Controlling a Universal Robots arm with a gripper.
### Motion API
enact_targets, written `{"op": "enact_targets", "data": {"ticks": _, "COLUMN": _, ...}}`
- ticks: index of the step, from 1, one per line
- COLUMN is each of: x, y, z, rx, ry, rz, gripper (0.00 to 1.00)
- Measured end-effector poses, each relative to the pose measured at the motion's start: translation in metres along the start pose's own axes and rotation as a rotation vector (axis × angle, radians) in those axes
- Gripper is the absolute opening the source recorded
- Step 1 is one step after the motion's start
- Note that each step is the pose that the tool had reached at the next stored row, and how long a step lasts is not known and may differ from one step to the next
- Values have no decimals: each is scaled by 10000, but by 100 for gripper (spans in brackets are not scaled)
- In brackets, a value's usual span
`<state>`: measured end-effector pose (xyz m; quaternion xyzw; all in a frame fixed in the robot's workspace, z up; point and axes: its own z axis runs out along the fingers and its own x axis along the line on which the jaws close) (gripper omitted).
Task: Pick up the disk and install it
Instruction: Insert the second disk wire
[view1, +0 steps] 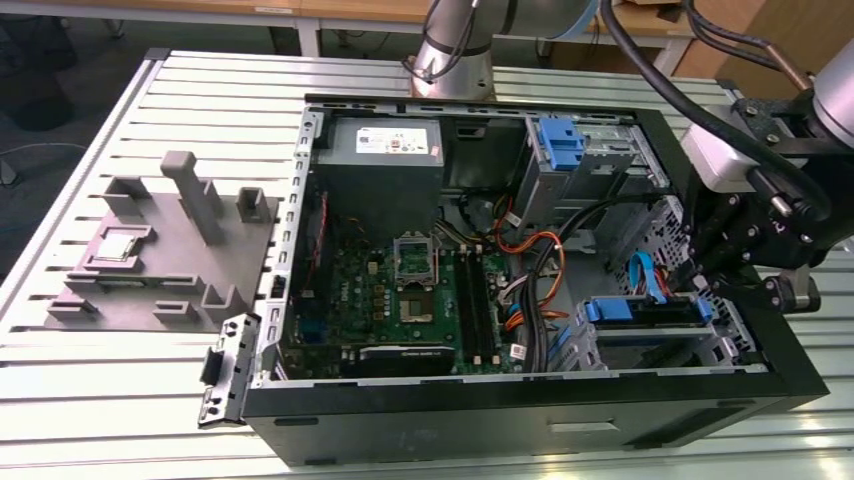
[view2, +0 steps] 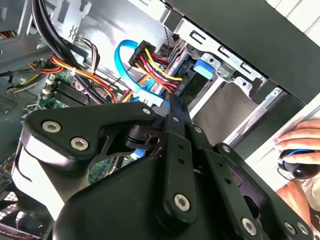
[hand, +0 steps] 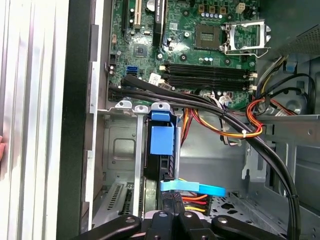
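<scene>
Tool closed and empty, beside the disk seated in its bay

A big silver table made of long metal slats holds everything. An open black computer case lies flat on it, toward the exterior view's right. On the exterior view's left sits a grey plastic holder with posts sticking up, just beside the case.
</scene>
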<state>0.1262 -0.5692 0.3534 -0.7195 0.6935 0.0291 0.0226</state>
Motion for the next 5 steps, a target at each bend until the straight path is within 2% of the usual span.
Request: {"op": "enact_targets", "data": {"ticks": 5, "x": 0, "y": 1, "z": 0, "rx": 2, "ry": -1, "rz": 13, "gripper": 10}}
